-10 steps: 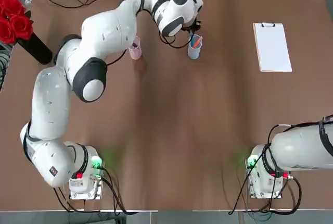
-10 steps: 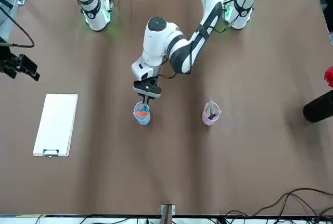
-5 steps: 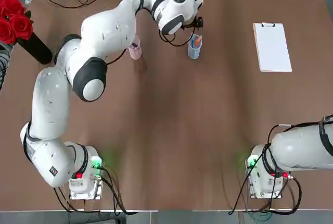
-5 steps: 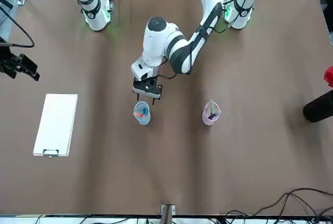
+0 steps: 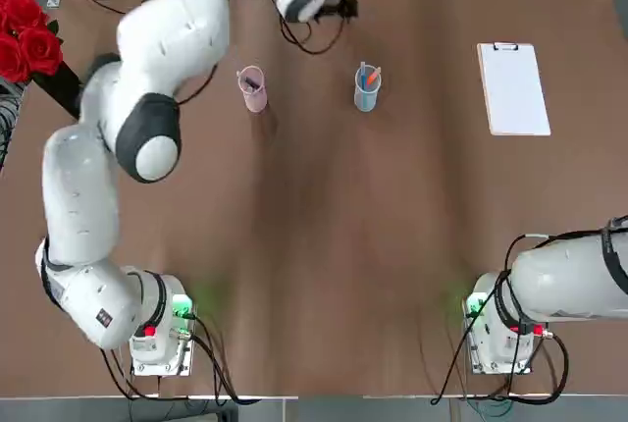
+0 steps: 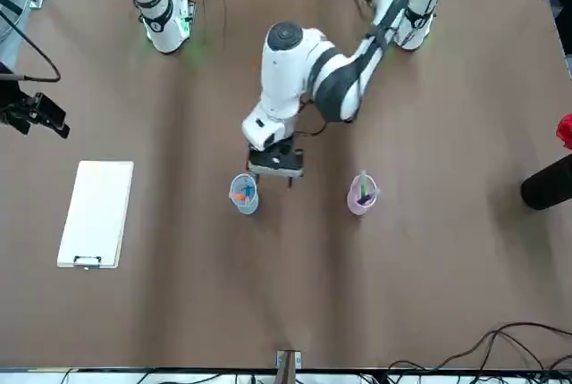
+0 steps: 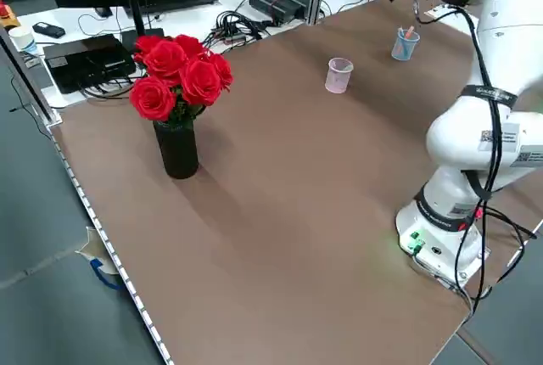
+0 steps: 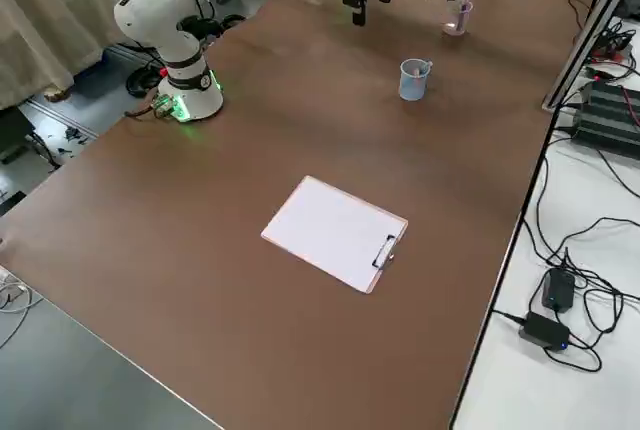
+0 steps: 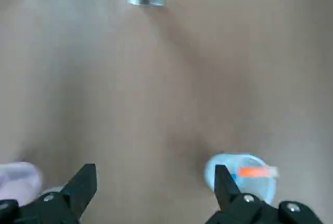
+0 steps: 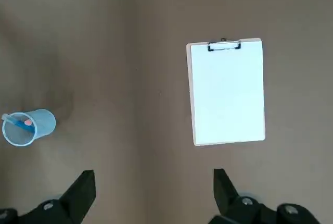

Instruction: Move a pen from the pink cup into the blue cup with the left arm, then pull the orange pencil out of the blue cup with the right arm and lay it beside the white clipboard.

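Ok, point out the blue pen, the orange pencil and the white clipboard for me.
Blue pen [image 5: 363,77]: top view, upper part of its shaft.
Orange pencil [image 9: 253,172]: left wrist view, mid-shaft.
White clipboard [image 5: 515,90]: top view, middle of its face.

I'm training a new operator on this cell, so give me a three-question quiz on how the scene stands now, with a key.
1. True or false: the blue pen stands in the blue cup.
2. Which is the orange pencil in? a) the pink cup b) the blue cup c) neither
3. Fill in the blank: the left gripper, up near the blue cup, has its fingers ____, with nothing between them.

Key: 1 true; 2 b; 3 open
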`<state>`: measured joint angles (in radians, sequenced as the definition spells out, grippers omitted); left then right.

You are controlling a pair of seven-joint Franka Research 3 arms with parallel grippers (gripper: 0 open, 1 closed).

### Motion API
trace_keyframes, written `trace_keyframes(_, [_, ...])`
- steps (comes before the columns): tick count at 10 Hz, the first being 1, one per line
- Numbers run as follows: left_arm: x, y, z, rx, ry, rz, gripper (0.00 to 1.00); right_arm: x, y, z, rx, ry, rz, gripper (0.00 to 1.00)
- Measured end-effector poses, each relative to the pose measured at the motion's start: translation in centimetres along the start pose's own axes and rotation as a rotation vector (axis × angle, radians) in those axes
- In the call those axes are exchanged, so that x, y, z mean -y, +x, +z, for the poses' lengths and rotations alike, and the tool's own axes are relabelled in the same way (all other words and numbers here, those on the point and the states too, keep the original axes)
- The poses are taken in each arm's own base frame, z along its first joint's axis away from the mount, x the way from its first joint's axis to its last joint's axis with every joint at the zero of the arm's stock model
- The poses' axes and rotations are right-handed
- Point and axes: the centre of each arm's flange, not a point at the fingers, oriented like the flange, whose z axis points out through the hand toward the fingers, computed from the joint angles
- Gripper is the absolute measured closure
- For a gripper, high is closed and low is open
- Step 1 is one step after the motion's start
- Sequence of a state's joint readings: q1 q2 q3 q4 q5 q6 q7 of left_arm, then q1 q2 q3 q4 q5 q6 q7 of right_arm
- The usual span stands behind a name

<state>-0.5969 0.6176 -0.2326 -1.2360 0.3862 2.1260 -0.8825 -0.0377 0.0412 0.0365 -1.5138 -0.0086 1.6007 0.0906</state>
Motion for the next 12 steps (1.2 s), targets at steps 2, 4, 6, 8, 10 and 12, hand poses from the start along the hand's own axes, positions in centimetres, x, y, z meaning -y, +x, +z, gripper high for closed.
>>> trace_keyframes(2, [7.6, 5.6, -4.1, -0.001, 0.018, -0.026, 0.0, 1.7, 0.6, 1.5, 0.021, 0.028, -0.023, 0.0])
trace_keyframes(4, [16.4, 10.0, -8.8, 0.044, -0.018, -0.025, 0.0, 5.1, 2.6, 5.9, 0.06, 0.17, -0.034, 0.0])
trace_keyframes(6, [25.5, 12.2, -12.6, 0.124, -0.045, -0.032, 0.0, 10.6, 4.9, 13.2, 0.09, 0.239, -0.069, 0.0])
trace_keyframes(8, [33.4, 13.1, -15.2, 0.164, -0.02, -0.007, 0.0, 16.2, 5.8, 20.0, 0.115, 0.375, -0.041, 0.0])
trace_keyframes(10, [39.1, 12.2, -17.2, 0.252, 0.023, 0.004, 0.0, 20.0, 4.6, 26.6, 0.065, 0.411, -0.005, 0.0])
trace_keyframes(12, [43.8, 10.6, -18.3, 0.321, 0.043, -0.064, 0.0, 23.3, 2.1, 30.5, 0.037, 0.43, 0.007, 0.0])
